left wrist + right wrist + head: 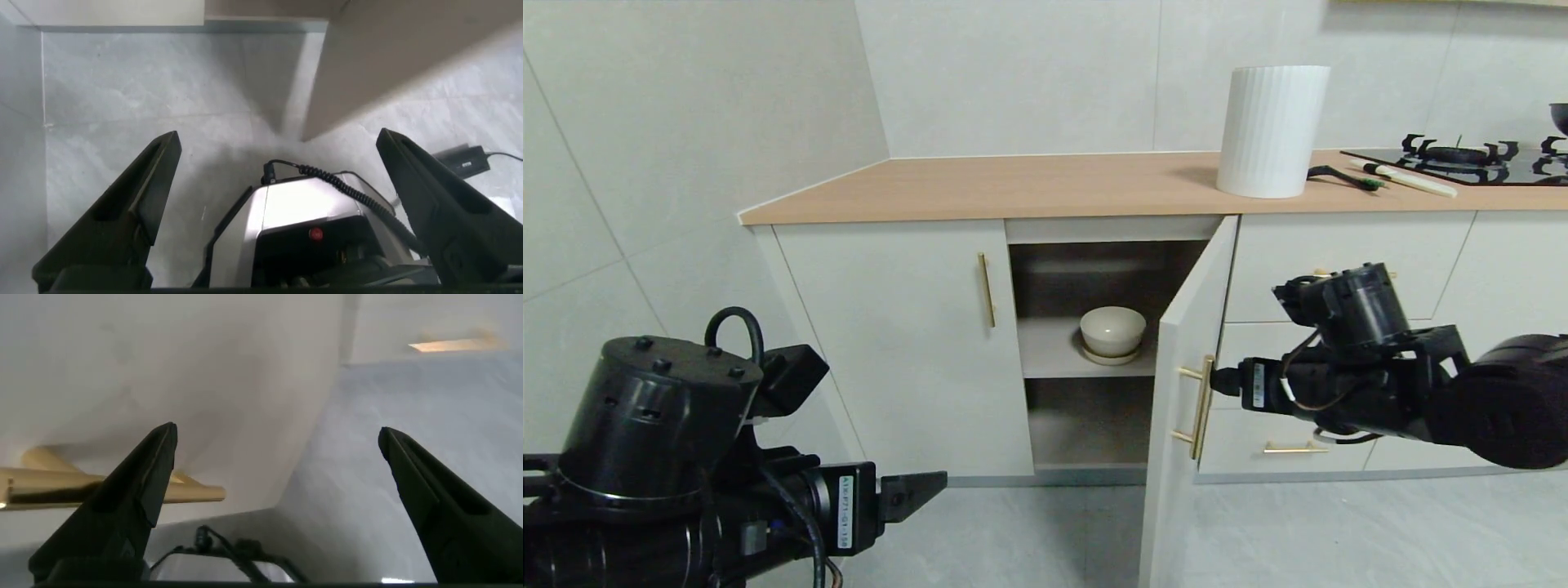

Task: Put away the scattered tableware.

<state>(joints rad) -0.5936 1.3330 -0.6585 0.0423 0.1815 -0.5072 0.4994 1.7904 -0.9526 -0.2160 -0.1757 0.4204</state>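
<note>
Now I see right gripper (1217,380) and left gripper (935,483) both released, the open door (1186,327) standing between the right one and the bowl (1112,329) at ten o'clock.

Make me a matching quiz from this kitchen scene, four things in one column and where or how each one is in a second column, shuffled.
Column one:
1. bowl
2. white jar
3. door
4. right claw

Column two:
A. on the counter
B. swung open
C. open, beside the gold handle
D. on the shelf

Pairs: 1-D, 2-A, 3-B, 4-C
</note>
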